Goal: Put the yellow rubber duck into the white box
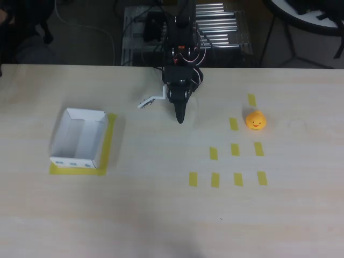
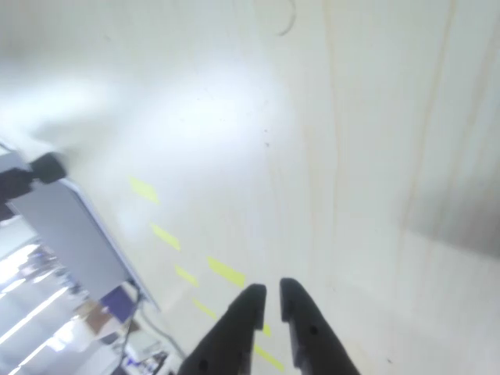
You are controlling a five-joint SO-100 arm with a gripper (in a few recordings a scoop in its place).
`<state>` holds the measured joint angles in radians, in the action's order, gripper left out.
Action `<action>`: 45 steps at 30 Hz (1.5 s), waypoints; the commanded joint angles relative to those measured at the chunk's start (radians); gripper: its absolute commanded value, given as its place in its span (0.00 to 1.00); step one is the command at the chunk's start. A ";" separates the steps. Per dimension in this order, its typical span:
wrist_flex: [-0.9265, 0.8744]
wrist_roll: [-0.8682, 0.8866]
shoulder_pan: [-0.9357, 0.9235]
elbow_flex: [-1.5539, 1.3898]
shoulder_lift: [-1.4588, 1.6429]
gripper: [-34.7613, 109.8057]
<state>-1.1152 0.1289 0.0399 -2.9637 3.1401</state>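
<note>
The yellow rubber duck is a small rounded orange-yellow toy with a tiny dark smiling face, sitting upright on the pale wood-grain table in the right part of the overhead view, well apart from everything but the tape. It rests among short yellow tape strips laid in loose rows — one strip just above it, one just to its left, the others below. The white box sits far across the table on the left in that view, a shallow open tray with thin upright walls and small marks along its near side, set on a yellow tape patch that shows past its right and bottom edges. Between duck and box the tabletop is bare, with wide open room toward the near edge too. The gripper hangs near the table's far edge, between the two and nearer the duck, its black fingers drawn almost together with only a narrow slit between the tips and nothing held — the wrist view shows this plainly. A white bracket juts out to the left of the arm. Beyond the far edge stand a metal rack and some cables.
</note>
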 commanded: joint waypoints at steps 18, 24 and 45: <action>-0.333 -0.459 0.331 1.256 -1.088 0.37; -0.324 -0.509 0.457 1.241 -1.180 0.52; -0.357 -0.506 0.808 1.505 -1.605 0.58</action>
<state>-1.4742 -0.3697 0.7992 -1.5723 1.5539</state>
